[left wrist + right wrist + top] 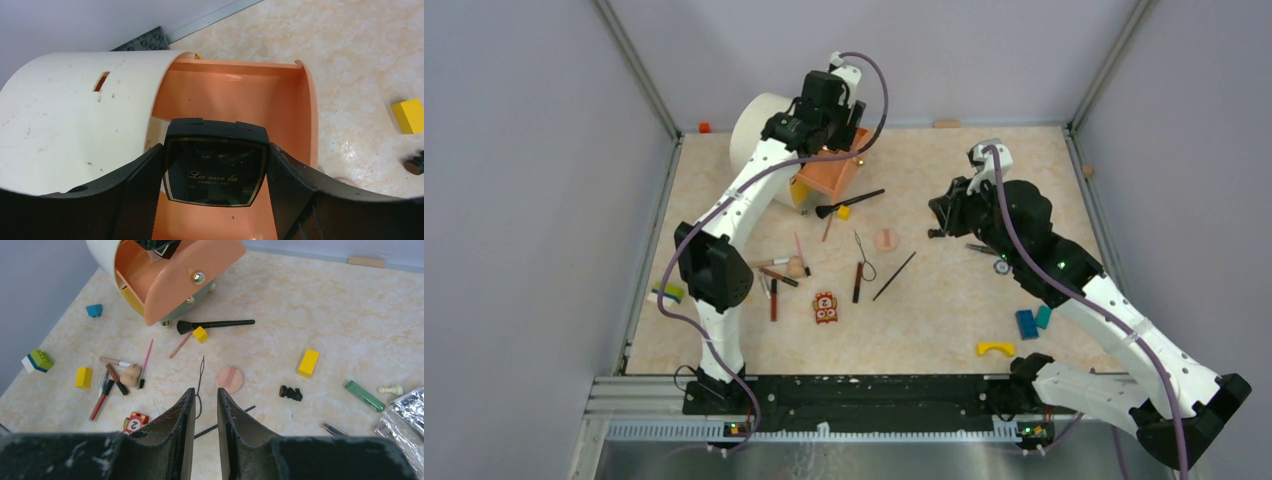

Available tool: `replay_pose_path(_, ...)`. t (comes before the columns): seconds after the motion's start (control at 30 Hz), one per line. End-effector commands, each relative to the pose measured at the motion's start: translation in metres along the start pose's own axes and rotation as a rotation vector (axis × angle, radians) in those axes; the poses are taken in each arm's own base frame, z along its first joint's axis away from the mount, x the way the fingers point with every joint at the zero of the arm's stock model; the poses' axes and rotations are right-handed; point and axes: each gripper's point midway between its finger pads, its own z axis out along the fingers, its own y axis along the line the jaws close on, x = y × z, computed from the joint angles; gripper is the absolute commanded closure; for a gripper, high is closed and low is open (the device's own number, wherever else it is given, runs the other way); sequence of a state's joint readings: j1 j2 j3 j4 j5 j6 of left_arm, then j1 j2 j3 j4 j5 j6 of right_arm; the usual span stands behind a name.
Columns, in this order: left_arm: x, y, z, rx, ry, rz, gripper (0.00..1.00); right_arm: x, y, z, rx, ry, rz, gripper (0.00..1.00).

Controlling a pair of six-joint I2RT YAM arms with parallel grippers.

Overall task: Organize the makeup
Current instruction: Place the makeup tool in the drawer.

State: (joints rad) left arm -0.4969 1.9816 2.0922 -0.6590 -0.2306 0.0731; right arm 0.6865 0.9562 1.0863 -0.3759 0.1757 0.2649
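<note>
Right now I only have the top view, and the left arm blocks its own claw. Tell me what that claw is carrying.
Observer: The left claw grips a black square powder compact by its sides, over the open orange drawer.
Operator: Now check the right claw.
Observer: The right claw holds nothing; its jaws stand slightly apart, above the table.
Operator: Report anything its arm hides from me.
Observer: A green tube, a small white pawn and crumpled foil sit on the table there.

Grey walls [524, 150], beige marbled tabletop [944, 310]
</note>
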Motion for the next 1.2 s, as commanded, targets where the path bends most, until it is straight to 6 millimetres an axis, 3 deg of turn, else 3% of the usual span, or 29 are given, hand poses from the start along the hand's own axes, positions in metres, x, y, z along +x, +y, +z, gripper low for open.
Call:
replay_pose_path(0.0, -0.016, 0.005, -0.007, 0.015, -0.051, -0.046, 0.37, -0.002, 0.004, -0.002, -0.011, -0.018, 0.007, 0.78)
replay_pose_path(0.4, -0.007, -0.005, -0.004, 0.075, -0.032, -0.057, 0.21, 0.002, 0.005, 0.001, -0.015, -0.003, 0.006, 0.78)
replay_pose_path(0.63, -0.011, 0.0, -0.008, 0.061, -0.04, -0.053, 0.11, 0.002, 0.005, 0.002, -0.018, 0.001, 0.005, 0.77)
replay_pose_path(0.77, -0.018, 0.005, -0.016, 0.048, -0.06, -0.047, 0.11, 0.002, 0.007, 0.005, -0.026, 0.004, 0.006, 0.77)
replay_pose_path(0.93, -0.044, 0.013, -0.042, 0.045, -0.13, -0.052, 0.11, 0.007, 0.013, 0.016, -0.042, 0.021, 0.011, 0.77)
replay_pose_path(1.07, -0.06, 0.036, -0.062, 0.032, -0.189, -0.115, 0.12, 0.012, 0.02, 0.032, -0.068, 0.038, 0.019, 0.77)
replay_pose_path(1.17, -0.053, 0.084, -0.063, -0.009, -0.197, -0.261, 0.13, 0.013, 0.027, 0.047, -0.089, 0.037, 0.042, 0.78)
